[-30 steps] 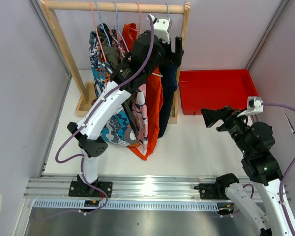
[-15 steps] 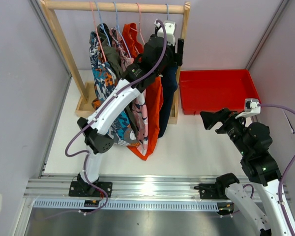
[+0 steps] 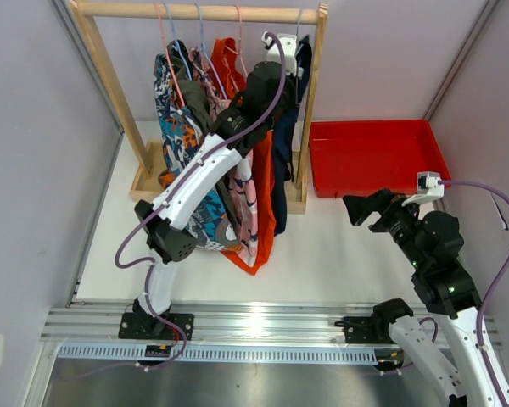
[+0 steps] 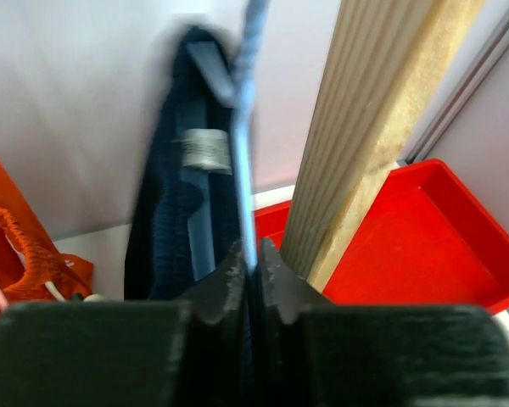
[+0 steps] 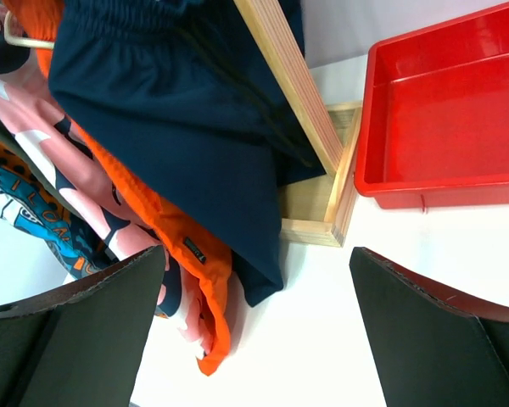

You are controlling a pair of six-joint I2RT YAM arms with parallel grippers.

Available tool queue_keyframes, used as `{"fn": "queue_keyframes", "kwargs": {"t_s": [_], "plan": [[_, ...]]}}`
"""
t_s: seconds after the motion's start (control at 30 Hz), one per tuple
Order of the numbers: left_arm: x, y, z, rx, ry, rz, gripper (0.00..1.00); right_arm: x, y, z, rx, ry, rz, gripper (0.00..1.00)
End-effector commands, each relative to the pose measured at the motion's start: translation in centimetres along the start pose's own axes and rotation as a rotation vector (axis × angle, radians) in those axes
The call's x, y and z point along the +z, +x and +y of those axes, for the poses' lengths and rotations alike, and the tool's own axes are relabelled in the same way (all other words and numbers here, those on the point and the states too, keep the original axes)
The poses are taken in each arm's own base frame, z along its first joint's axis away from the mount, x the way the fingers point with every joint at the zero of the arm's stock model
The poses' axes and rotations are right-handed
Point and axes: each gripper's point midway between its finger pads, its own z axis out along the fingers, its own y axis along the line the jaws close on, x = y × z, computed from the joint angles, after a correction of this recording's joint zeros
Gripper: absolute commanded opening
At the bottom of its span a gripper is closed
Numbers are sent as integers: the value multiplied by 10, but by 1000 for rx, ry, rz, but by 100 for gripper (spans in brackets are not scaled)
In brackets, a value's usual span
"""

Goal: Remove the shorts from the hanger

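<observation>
Several shorts hang on hangers from a wooden rack (image 3: 195, 11): cartoon print (image 3: 180, 144), pink patterned (image 3: 244, 195), orange (image 3: 261, 195) and, rightmost, navy shorts (image 3: 282, 161). My left gripper (image 3: 288, 64) is high up by the rail, shut on the thin light blue hanger (image 4: 246, 102) that carries the navy shorts (image 4: 165, 220); a white label shows at their waistband. My right gripper (image 3: 356, 210) hovers open low on the right, empty, facing the hems of the navy shorts (image 5: 178, 110) and the orange shorts (image 5: 187, 254).
The rack's right wooden post (image 4: 365, 127) stands directly right of my left fingers. Its wooden base frame (image 5: 322, 212) lies on the white table. A red tray (image 3: 373, 157) sits right of the rack. Grey walls close in on both sides.
My left gripper went from open to shut on the blue hanger and moved down and sideways. The hanging part of the navy shorts shifted slightly left. The right arm barely moved.
</observation>
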Motion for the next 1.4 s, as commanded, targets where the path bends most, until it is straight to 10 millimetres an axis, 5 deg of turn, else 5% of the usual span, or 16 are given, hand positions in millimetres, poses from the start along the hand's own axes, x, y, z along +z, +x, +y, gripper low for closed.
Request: {"fn": "queue_keyframes", "kwargs": {"t_s": [0.0,0.27,0.63,0.73,0.9,1.13,1.37], "plan": [[-19,-44,3,-16,30,-91,6,3,-3,6,6,-30,-11,99],[-32,-52,-5,0,110,-84,0,7,-2,9,13,-42,-1,99],[-99,-142,31,-112,11,-283,0,17,-33,42,-33,-152,-6,99],[-116,-158,29,-152,48,-314,0,19,-58,72,-55,-256,-24,99],[-134,-170,21,-196,112,-332,0,44,-68,113,-82,-370,27,99],[-142,-171,14,-264,158,-318,0,51,-48,206,-194,-490,55,99],[-148,-167,9,-302,185,-296,0,51,-21,249,-198,-513,52,100]]}}
